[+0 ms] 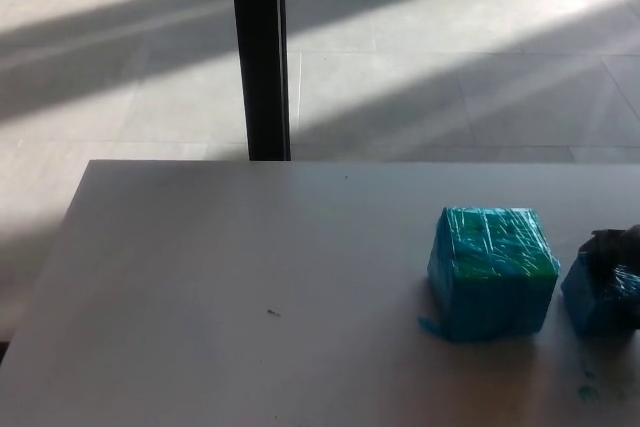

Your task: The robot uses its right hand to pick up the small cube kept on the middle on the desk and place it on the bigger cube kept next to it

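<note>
Head view: right hand (618,247) rests atop small cube (598,302).

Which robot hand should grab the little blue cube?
The right hand. It is already at the small cube by the desk's right edge, beside the bigger cube. The left hand isn't in view.

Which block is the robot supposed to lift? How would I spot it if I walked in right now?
Start at the grey desk and go to its right side, where a big teal-wrapped cube sits. Just right of it, at the picture's edge, is the small cube. It is bluer and clearly smaller than its neighbour, and the robot's black right hand is on its top.
</note>
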Robot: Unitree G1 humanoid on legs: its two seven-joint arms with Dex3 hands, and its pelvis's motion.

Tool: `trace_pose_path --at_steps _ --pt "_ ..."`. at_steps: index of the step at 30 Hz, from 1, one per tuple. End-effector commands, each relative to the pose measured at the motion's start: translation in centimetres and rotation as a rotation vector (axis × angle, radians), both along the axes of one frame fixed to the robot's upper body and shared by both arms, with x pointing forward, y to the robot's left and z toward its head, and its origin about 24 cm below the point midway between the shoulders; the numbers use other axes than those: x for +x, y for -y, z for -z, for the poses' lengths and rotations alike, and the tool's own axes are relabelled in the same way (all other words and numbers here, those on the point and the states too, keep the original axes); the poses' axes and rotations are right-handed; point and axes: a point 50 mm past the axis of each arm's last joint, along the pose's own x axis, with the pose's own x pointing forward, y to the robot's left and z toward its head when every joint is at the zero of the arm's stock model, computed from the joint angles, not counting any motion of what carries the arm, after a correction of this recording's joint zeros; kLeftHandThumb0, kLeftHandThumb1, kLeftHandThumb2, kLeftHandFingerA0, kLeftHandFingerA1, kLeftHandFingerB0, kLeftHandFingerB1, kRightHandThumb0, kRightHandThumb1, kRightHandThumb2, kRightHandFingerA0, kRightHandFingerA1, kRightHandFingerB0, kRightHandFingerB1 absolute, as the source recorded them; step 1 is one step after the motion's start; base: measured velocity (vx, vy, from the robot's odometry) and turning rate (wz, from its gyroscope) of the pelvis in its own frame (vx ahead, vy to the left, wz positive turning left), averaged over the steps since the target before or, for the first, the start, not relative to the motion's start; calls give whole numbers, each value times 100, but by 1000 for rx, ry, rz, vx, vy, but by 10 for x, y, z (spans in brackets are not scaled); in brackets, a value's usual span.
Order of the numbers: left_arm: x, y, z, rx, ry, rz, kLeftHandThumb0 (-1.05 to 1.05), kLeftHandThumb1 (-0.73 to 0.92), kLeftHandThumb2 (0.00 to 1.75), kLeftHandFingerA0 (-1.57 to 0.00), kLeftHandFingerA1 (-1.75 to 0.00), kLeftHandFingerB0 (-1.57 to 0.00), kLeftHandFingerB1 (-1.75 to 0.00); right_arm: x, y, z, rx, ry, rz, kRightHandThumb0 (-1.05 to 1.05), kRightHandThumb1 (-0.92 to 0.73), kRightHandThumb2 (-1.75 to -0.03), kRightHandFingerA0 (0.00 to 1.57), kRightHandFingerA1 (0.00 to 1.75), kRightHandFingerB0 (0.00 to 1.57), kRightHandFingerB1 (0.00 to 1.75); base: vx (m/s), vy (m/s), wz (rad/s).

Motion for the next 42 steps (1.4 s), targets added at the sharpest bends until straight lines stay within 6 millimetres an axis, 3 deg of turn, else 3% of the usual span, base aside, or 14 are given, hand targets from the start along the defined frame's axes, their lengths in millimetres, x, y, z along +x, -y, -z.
trace_pose_path --at_steps 1,3,4,10,21,25,26,27,28,32,36,37,38,42 --pt "2 -5 -6 21 1 3 -84 70 75 -34 -49 -25 -40 -27 8 26 -148 186 -215 -30 -66 -63 78 147 84 65 0 0 0" --pt "3 -5 -6 26 -3 7 -84 69 74 -35 -49 -26 -40 -28 7 25 -148 211 -229 -31 -64 -63 77 151 85 69 0 0 0" --pt "3 -5 -6 17 3 2 -79 80 64 -36 -46 -28 -37 -28 7 25 -128 226 -225 -29 -65 -59 80 151 86 70 0 0 0" --pt "4 -5 -7 18 9 4 -81 79 61 -38 -47 -29 -36 -28 4 25 -71 268 -218 -22 -72 -64 80 157 82 85 0 0 0" --pt "3 -6 -7 32 -5 -7 -81 80 64 -40 -46 -31 -36 -21 9 6 12 355 -164 -23 -73 -63 86 144 85 69 0 0 0" --pt "2 -6 -8 36 -1 10 -83 82 63 -38 -46 -28 -35 -16 11 -11 45 394 -165 -26 -77 -63 88 144 83 75 0 0 0" --pt "2 -7 -8 33 -1 6 -82 81 65 -38 -47 -29 -36 -14 13 -20 61 411 -165 -21 -73 -70 86 152 80 91 0 0 0" --pt "2 -7 -8 32 -3 3 -82 81 64 -38 -47 -29 -36 -12 14 -26 67 422 -166 -19 -73 -70 85 152 80 93 0 0 0" --pt "2 -7 -8 30 -5 0 -82 81 62 -37 -44 -28 -35 -10 15 -35 77 435 -171 -17 -74 -70 89 140 84 83 0 0 0" --pt "1 -8 -8 45 -12 -3 -81 82 65 -41 -45 -30 -36 -4 17 -64 108 442 -177 -19 -74 -71 85 144 83 85 0 0 0" --pt "2 -8 -10 34 1 -8 -82 81 65 -39 -48 -29 -37 2 19 -95 144 444 -180 -14 -67 -91 89 142 87 95 0 0 0" --pt "2 -9 -11 37 1 -2 -87 68 79 -34 -51 -24 -41 4 17 -108 143 452 -184 -14 -66 -90 88 143 87 93 0 0 0" --pt "2 -9 -11 40 -1 5 -87 68 79 -34 -51 -24 -41 4 17 -112 146 457 -186 -14 -66 -90 88 143 87 93 0 0 0" --pt "2 -9 -11 47 -5 -9 -82 82 64 -41 -46 -31 -36 7 10 -132 172 471 -223 -16 -66 -89 89 149 89 97 0 0 0"
